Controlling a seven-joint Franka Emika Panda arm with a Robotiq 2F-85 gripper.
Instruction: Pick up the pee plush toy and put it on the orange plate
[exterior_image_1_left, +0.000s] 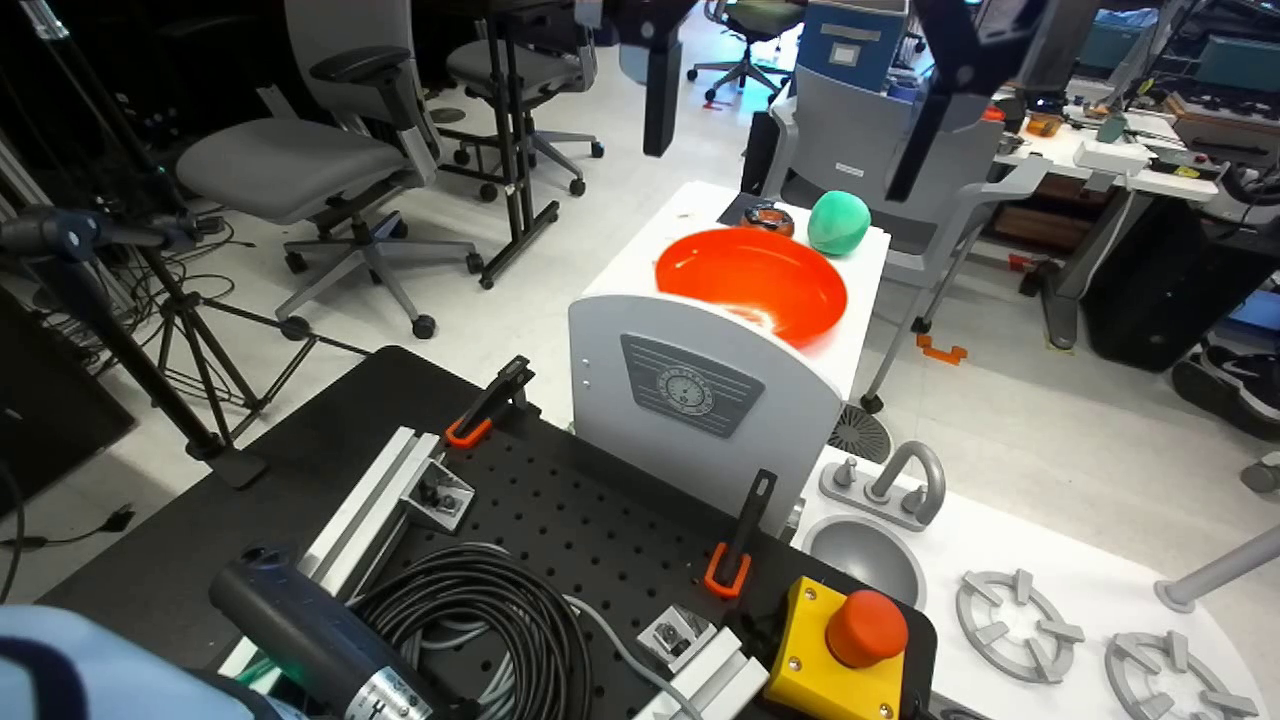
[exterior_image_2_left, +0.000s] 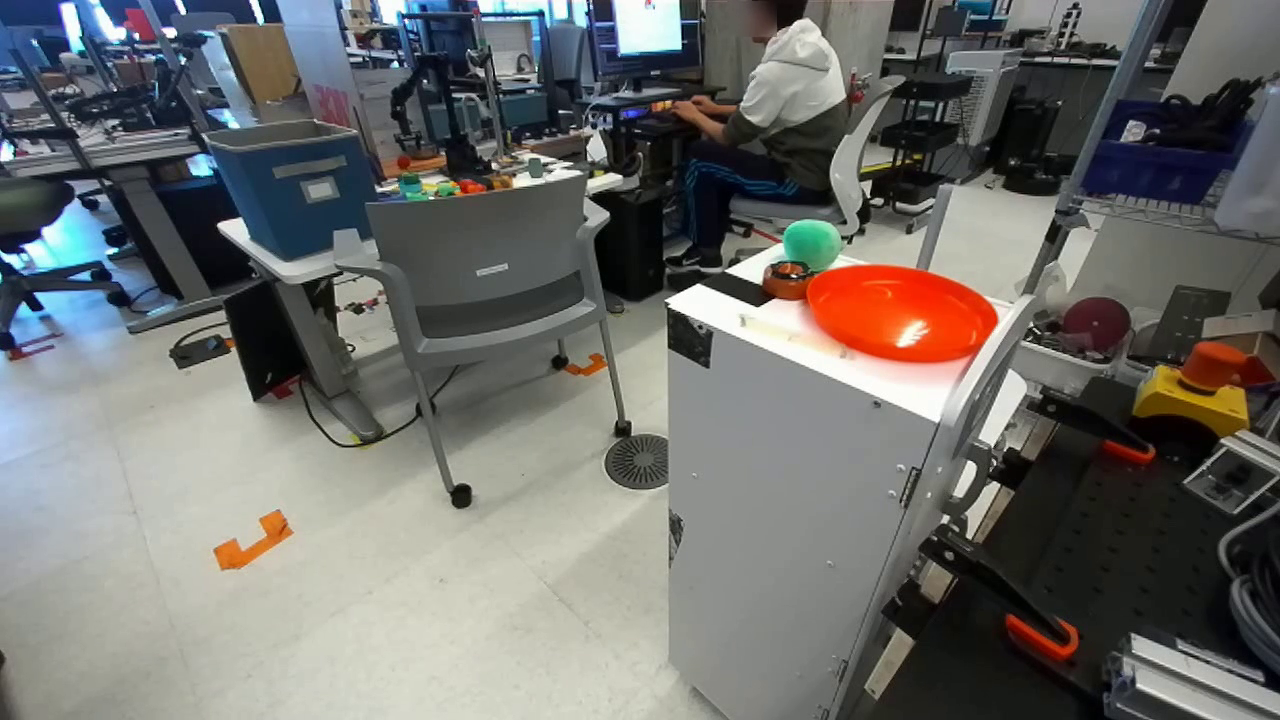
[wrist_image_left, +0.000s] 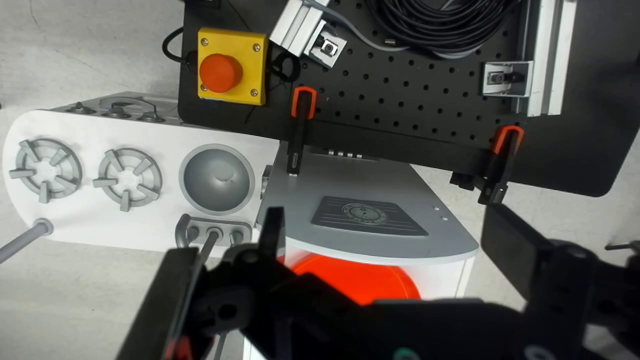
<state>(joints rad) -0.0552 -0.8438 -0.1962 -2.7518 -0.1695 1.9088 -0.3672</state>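
In an exterior view, black two-finger gripper (exterior_image_1_left: 778, 172) hangs up top, fingers pointing down & spread wide, b/g visible thru the gap. Same in wrist view: dark, blurry fingers well apart, w/ part of the scene showing btwn them.

Round bright green plush ball (exterior_image_1_left: 838, 222), i.e. the task's toy, sits on the flat white top (exterior_image_1_left: 635, 260) of a tall light-gray toy-kitchen cabinet (exterior_image_2_left: 790, 500), just beside the round shallow bright orange plate (exterior_image_1_left: 745, 275) & outside its rim; can't tell if they touch. In both exterior views a small round brown-&-black object (exterior_image_2_left: 787, 282) is nr both; can't make out what it is. Flat black patch (exterior_image_2_left: 737, 288) lies next to it. In wrist view only part of the plate shows, rest hidden by gripper & an arched gray panel (exterior_image_1_left: 680, 430) w/ a dial (exterior_image_1_left: 686, 390).

That panel stands upright at the cabinet's edge, btwn plate & a black perforated tabletop (wrist_image_left: 395, 95). On the tabletop: square yellow box (wrist_image_left: 254, 70) w/ round red button (wrist_image_left: 220, 73), coil of black cable (wrist_image_left: 430, 30), plus 2 black-&-orange clamps (wrist_image_left: 298, 135) at the edge. Adj. to cabinet: white toy counter (wrist_image_left: 150, 225) w/ a round gray basin (wrist_image_left: 216, 178) & gray faucet (exterior_image_1_left: 935, 490). In an exterior view, gray plastic chair (exterior_image_2_left: 480, 245) is nr the cabinet, & a person in a white-&-dark hoodie (exterior_image_2_left: 790, 100) sits further back.
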